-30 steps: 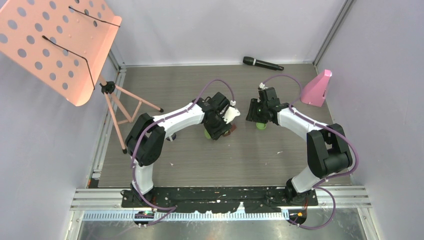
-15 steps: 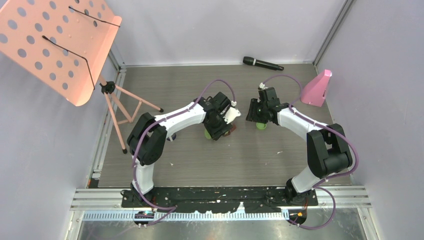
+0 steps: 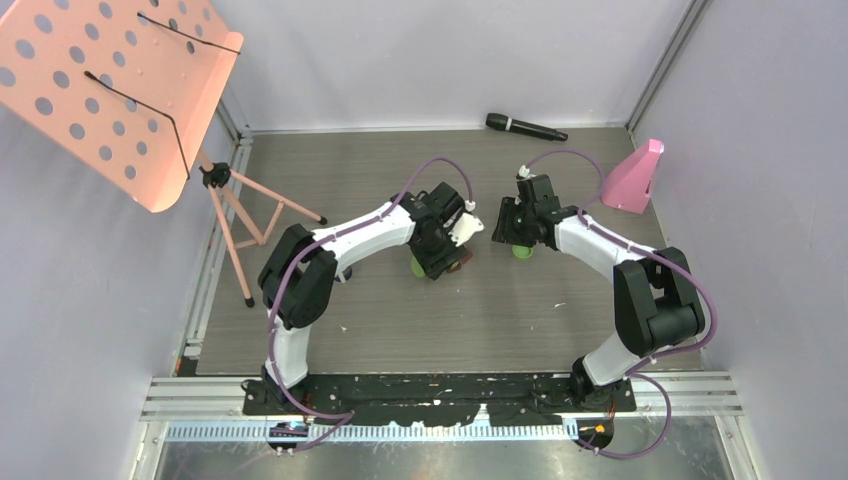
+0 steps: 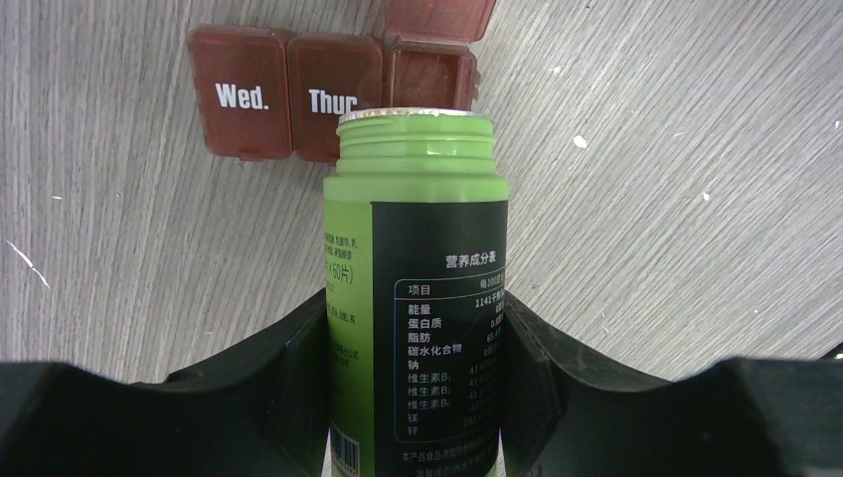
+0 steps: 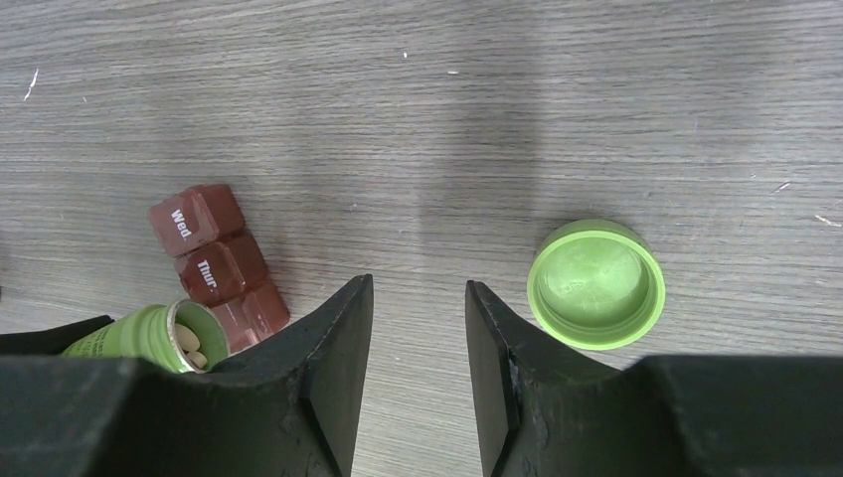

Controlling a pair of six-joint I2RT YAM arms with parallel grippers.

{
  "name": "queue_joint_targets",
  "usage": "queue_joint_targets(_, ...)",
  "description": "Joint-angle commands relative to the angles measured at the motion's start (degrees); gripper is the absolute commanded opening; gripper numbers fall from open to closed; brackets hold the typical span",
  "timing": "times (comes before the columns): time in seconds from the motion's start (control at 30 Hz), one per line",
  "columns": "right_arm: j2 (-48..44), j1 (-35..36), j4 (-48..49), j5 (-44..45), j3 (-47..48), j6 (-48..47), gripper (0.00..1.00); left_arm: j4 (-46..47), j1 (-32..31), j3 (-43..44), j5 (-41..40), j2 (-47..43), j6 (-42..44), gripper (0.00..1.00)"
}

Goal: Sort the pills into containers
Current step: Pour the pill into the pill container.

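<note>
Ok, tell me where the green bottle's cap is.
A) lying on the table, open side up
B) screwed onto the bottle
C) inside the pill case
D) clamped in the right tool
A: the cap lies open side up on the table, beside the right tool, which holds nothing, while the bottle gripped by the left tool shows bare threads at its neck.

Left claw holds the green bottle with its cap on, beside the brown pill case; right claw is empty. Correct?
One detail is wrong. The green bottle in the left claw is uncapped: the left wrist view shows its bare threaded neck, and the right wrist view shows the green cap lying on the table beside the empty right claw. The rest holds.
</note>
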Motion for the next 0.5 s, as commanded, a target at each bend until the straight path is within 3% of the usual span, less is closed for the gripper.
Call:
queue_joint_targets(0.0,0.03,0.0,1.16,0.09,0.13,0.71,0.46,-1.42,-0.27,2.76,0.22,0.05,-0.95,0.0)
queue_joint_targets(0.47,0.16,0.0,1.16,-0.02,0.01,0.65,0.46,-3.79,-0.67,4.43,0.18,1.06,-1.05,0.0)
